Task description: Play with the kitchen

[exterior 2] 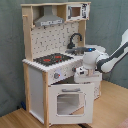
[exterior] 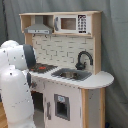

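My arm (exterior 2: 111, 56) is smooth, glossy white plastic with dark joints. The kitchen (exterior 2: 55, 65) looks like matt white-painted board framed in pale, unvarnished-looking wood. Its faucet (exterior: 83, 58) is smooth black (plastic or metal, I cannot tell), the sink (exterior: 72, 75) a dull grey basin, the hood (exterior: 39, 29) matt grey, and the oven door (exterior 2: 69, 101) has a clear window.

First exterior view: behind arm (exterior: 15, 85), faces kitchen (exterior: 70, 70) sink side; second exterior view: opposite, hob-side corner; both share kitchen front.

Tall white and wood kitchen (exterior: 70, 75) (exterior 2: 55, 70), upright, oven door partly open
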Robot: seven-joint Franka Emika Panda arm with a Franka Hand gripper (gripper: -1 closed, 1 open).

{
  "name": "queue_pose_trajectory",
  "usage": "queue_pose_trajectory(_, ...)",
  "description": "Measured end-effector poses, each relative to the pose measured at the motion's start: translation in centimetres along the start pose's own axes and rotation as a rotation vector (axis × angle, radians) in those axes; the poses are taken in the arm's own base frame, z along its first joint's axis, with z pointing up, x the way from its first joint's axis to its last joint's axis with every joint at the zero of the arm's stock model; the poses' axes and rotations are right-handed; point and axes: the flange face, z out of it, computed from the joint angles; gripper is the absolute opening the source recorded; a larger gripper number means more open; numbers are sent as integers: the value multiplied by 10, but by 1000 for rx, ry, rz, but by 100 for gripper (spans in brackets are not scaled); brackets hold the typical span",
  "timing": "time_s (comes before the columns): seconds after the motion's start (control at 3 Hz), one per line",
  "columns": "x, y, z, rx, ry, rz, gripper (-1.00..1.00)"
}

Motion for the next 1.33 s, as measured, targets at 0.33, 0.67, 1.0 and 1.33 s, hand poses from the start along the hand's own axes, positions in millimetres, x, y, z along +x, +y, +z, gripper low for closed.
queue_pose_trajectory(0.33, 1, 3, 8, 5, 28, 5, -100)
queue_pose_trajectory(0.67, 12, -1, 13, 12, 55, 38, -100)
queue_pose_trajectory(1.0, 24, -6, 16, 21, 85, 90, -100)
queue_pose_trajectory(1.33, 35, -12, 18, 35, 118, 136, -100)
